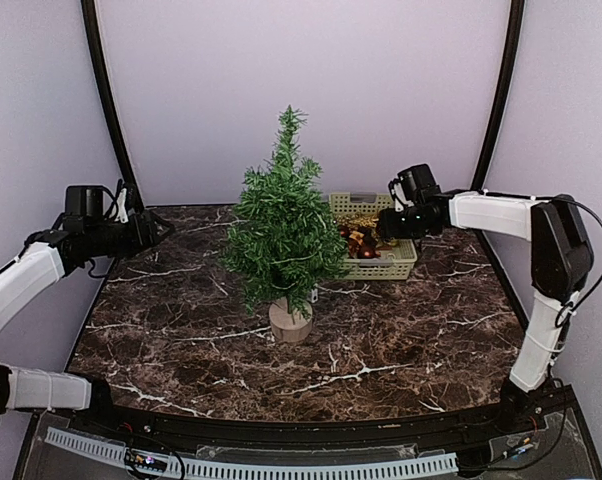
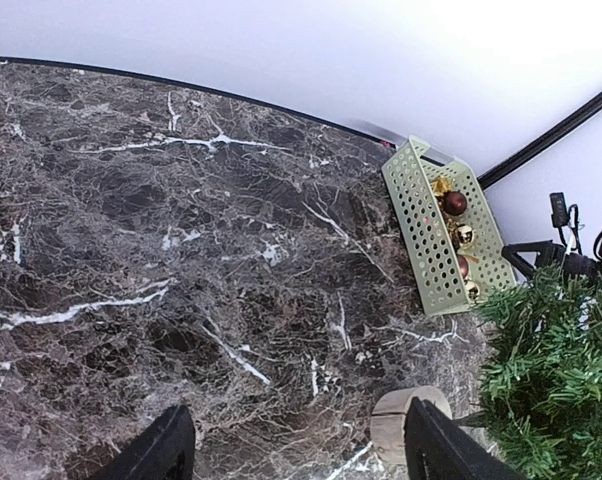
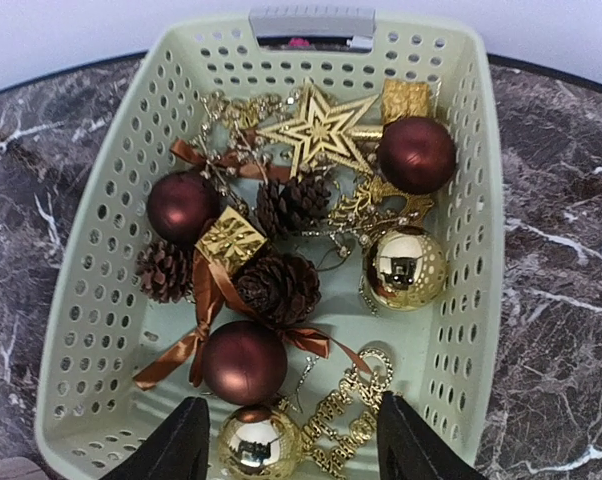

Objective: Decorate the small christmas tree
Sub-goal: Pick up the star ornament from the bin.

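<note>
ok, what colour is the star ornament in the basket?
Gold. The star lies in the pale green basket, clearest in the right wrist view.

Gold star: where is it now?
In the right wrist view, the gold star lies at the far end of the green basket, just left of a dark red bauble.

Tree point(image 1: 284, 228) mid-table point(image 1: 181, 330); basket point(image 1: 393, 262) right-behind, ornaments point(image 3: 281, 270) inside.

Tree point(image 1: 284, 225) just left of basket point(image 1: 393, 268)
</note>
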`<state>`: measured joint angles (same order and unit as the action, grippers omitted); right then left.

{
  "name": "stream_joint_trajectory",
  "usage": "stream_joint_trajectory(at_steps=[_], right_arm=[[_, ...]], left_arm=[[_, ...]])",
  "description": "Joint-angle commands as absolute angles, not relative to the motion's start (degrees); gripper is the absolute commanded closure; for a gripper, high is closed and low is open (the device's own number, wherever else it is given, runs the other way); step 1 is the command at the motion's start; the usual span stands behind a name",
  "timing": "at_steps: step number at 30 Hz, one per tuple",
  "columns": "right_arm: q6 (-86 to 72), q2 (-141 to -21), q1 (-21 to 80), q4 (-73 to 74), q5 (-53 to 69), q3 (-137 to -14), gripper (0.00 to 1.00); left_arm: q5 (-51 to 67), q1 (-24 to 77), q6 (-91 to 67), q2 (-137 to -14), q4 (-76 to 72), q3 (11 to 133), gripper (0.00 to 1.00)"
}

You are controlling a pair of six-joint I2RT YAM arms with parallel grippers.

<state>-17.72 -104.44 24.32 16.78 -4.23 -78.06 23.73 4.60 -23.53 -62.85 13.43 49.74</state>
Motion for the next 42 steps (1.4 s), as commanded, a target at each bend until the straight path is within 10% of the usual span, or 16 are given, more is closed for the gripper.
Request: stream_joint_trajectory(at_steps=[1,22,42], right_arm=[[-14.43,-110.94,23.59,20.12,-3.49,-85.05,0.44],[-18.95,-142.19,20.42,25.59,-2.63,-124.07,0.56],[-18.86,-150.12,20.36,26.21,1.82,-129.09,0.46]], left_arm=[[27.76,1.65,-16.43,-63.59,15.61,51.08,0.25],[23.13,-3.15,-9.63,-65.05,10.66,46.31,0.25],[23.19,-3.17,-9.98,-64.95,10.38,45.42,0.25]])
